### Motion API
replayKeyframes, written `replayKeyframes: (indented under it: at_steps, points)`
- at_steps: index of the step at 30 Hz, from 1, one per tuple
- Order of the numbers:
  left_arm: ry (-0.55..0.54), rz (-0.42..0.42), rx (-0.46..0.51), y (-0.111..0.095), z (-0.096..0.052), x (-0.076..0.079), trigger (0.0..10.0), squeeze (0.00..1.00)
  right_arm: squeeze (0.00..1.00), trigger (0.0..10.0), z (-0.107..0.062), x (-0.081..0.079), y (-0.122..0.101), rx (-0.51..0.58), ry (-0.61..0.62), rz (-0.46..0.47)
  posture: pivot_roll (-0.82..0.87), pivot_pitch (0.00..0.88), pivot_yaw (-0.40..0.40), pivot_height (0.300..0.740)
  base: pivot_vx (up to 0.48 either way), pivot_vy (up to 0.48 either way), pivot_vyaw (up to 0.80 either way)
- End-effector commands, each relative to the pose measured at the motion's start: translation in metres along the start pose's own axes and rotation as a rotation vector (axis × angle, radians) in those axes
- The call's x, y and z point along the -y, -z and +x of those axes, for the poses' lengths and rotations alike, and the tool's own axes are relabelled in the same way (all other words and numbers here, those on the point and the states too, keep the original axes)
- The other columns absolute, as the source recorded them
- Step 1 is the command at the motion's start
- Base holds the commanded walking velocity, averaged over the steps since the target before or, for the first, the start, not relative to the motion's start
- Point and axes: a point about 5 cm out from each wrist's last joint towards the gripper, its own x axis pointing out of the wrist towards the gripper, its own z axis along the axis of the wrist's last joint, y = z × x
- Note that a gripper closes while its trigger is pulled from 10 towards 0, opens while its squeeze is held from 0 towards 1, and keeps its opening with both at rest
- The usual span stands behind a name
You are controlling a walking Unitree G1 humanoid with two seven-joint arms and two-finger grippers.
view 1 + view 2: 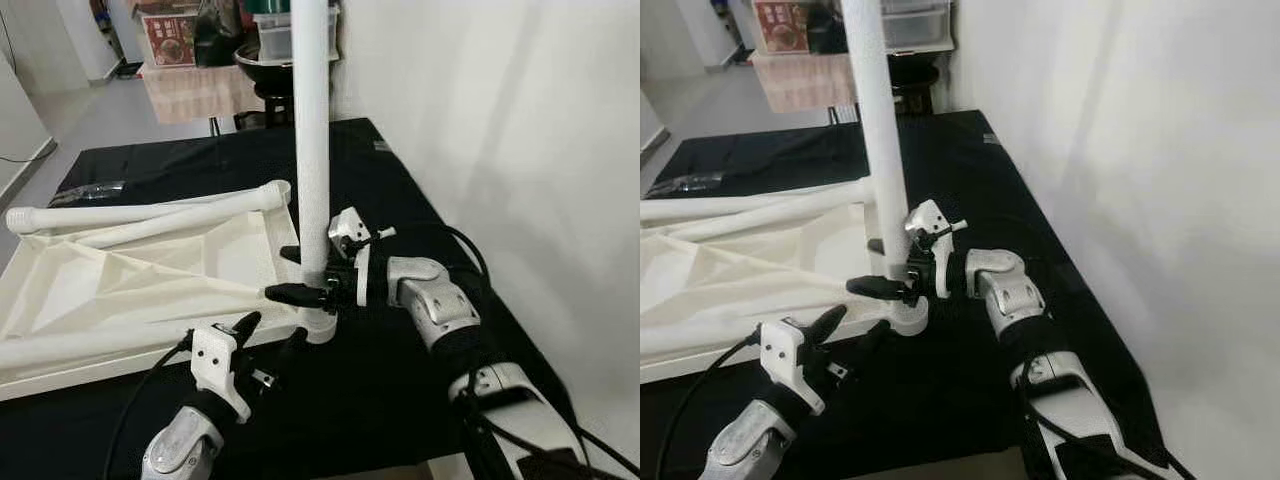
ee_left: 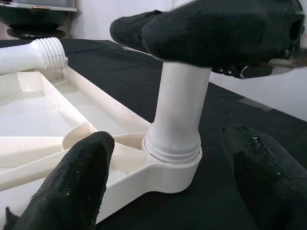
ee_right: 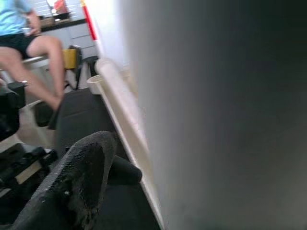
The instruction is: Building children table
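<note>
A cream plastic tabletop (image 1: 150,275) lies upside down on the black table. A white table leg (image 1: 311,130) stands upright in the tabletop's near right corner socket (image 2: 168,167). My right gripper (image 1: 303,272) is shut on the leg just above the socket. My left gripper (image 1: 270,335) hovers open in front of that corner, its fingertips (image 2: 76,182) on either side of the socket without touching it. Two more white legs (image 1: 150,215) lie across the tabletop's far side.
The black table (image 1: 380,380) runs along a white wall on the right. A plastic bag (image 1: 85,192) lies at the far left. Beyond the table stand a small table with a cloth (image 1: 195,90) and a black bowl (image 1: 265,60). A seated person's legs (image 3: 33,57) appear in the right wrist view.
</note>
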Motion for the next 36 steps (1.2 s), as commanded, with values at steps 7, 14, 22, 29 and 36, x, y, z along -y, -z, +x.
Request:
replayKeyframes:
  at_steps: [7, 14, 22, 29, 36]
  points:
    - [-0.004, -0.002, -0.015, 0.003, -0.001, 0.001, 10.0, 0.0, 0.0, 0.0, -0.002, 0.002, 0.004, 0.018, -0.072, 0.023, 0.04, 0.0, -0.002, 0.74, 0.0, 0.0, 0.0]
    - [-0.003, -0.004, -0.014, 0.002, -0.002, 0.002, 10.0, 0.0, 0.0, 0.0, -0.019, 0.002, 0.025, 0.025, 0.092, 0.031, 0.03, 0.0, -0.002, 0.74, 0.0, 0.0, 0.0]
    - [-0.005, -0.001, -0.014, 0.001, -0.005, -0.002, 10.0, 0.0, 0.0, 0.0, -0.009, -0.026, 0.069, -0.036, 0.694, 0.122, -0.01, 0.0, 0.022, 0.74, 0.0, 0.0, 0.0]
    - [0.005, -0.006, -0.017, 0.001, -0.004, -0.003, 10.0, 0.0, 0.0, 0.0, -0.015, -0.018, 0.066, -0.055, 0.758, 0.125, 0.0, 0.0, 0.017, 0.74, 0.0, 0.0, 0.0]
    - [-0.004, -0.002, -0.015, 0.002, -0.003, -0.001, 10.0, 0.0, 1.0, 10.0, -0.001, -0.021, 0.044, -0.015, 0.579, 0.123, 0.01, 0.0, 0.009, 0.74, 0.0, 0.0, 0.0]
